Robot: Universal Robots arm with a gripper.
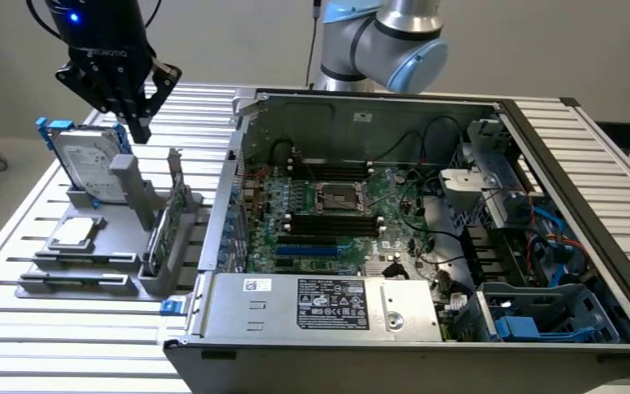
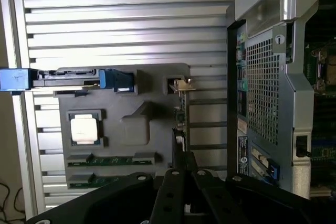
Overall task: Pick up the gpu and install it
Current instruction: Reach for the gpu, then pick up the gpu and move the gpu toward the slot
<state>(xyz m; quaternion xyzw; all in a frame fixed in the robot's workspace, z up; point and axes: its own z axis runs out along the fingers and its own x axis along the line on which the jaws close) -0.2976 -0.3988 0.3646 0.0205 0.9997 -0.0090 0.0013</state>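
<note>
the tool (image 1: 138,123), fingers pressed together and empty, hovers above the grey holder (image 1: 63,261) on the slatted worktop (image 1: 30,324), where the gpu (image 1: 163,230) stands on edge, seemingly slotted upright for easy grasping.

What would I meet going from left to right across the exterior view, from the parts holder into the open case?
hard drive → gpu → processor socket → blue drive cage

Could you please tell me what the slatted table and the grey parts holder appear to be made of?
The slatted table: probably aluminium, silvery ribbed slats with soft sheen. The grey parts holder: likely plastic, uniformly matte grey with moulded pockets; painted metal possible.
</note>
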